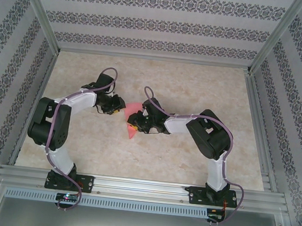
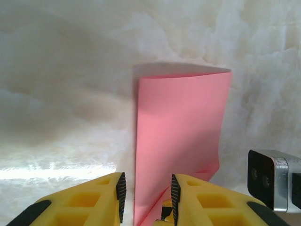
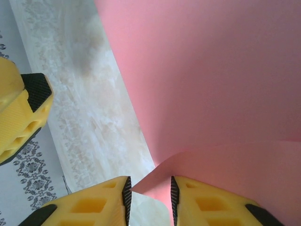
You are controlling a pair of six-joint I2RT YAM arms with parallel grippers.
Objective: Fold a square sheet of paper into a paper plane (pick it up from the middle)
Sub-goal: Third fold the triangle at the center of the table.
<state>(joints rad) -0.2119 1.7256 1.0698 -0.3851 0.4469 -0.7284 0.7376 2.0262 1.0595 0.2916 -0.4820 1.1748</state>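
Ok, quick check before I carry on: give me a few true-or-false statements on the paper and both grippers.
1. In the top view, the square sheet of paper is between the two arms' grippers. True.
2. The left gripper is clamped tight on the sheet. False: its jaws stand apart, with the paper's edge in the gap.
3. The right gripper has its jaws apart, a paper corner between them. True.
4. The sheet lies in one flat layer. False: a second layer overlaps near the right gripper.
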